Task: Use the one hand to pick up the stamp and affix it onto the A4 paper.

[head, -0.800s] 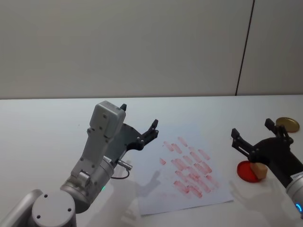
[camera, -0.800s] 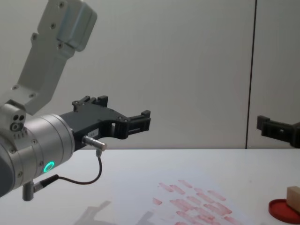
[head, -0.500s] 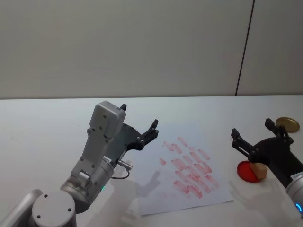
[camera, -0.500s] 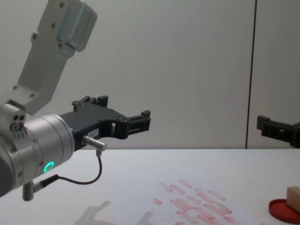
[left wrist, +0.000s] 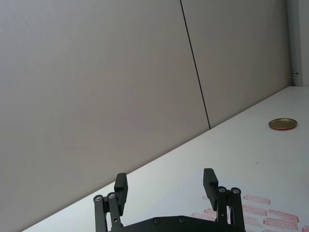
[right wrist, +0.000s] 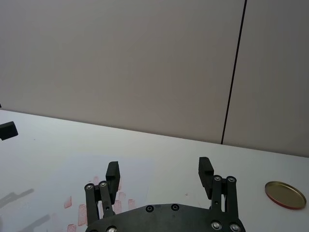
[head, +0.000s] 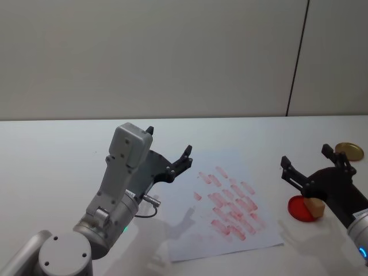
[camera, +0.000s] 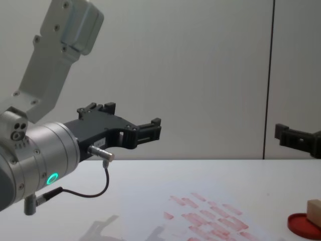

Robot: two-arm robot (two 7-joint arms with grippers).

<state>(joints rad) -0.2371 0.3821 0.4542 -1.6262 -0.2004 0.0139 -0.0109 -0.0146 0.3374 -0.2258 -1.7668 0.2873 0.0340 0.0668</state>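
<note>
the hand (head: 305, 154) — the right gripper — hangs above the stamp (head: 314, 207), fingers spread wide, holding nothing and not touching it. the stamp stands on the red pad (head: 296, 208), just right of the paper (head: 190, 236), which carries rows of red marks (head: 230, 207). the left gripper (head: 169, 141) — also spread open — is raised over the table (head: 57, 149) by the paper's far left corner.

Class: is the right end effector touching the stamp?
Apart. The chest view shows the right end effector hovering well above the stamp, with bare tabletop between them.
</note>
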